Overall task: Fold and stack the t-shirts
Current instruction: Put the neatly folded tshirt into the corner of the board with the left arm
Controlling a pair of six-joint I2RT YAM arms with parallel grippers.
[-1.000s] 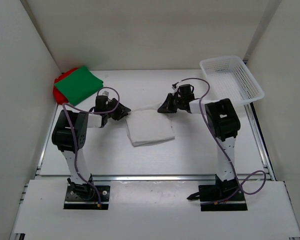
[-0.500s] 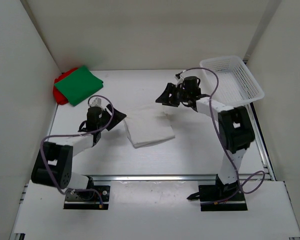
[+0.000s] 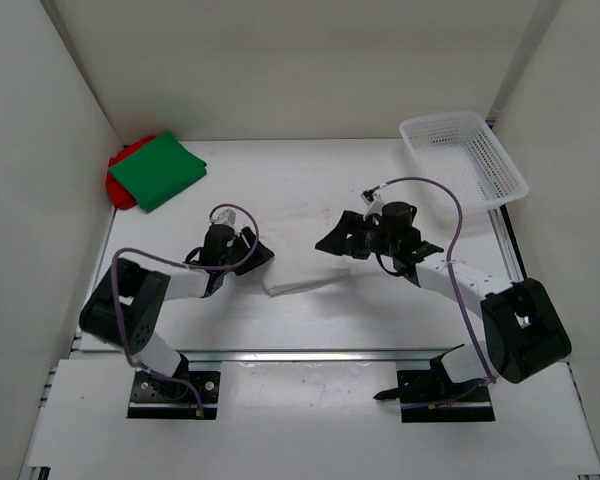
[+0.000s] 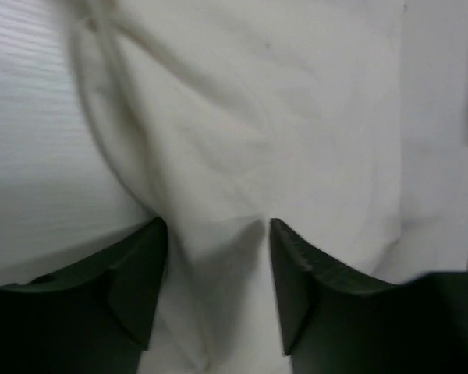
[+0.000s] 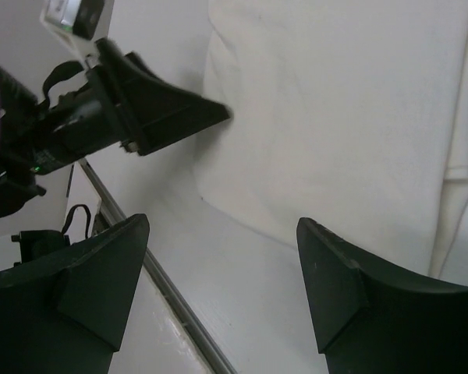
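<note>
Our left gripper (image 3: pixel 262 253) and right gripper (image 3: pixel 327 241) stand open, flanking the folded white shirt (image 3: pixel 298 268), likely to carry it onto the green shirt (image 3: pixel 160 170).

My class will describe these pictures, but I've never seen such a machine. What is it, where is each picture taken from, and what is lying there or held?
Two robot arms stand on a table, each ending in a two-finger claw. One picture looks down from above; the others come from a camera on each wrist, showing that claw's dark fingers. A folded white t-shirt lies in the middle, a green t-shirt on a red t-shirt far left, a mesh basket far right. The left claw is open over the white shirt's edge, the right claw open close by. Nothing looks held.
</note>
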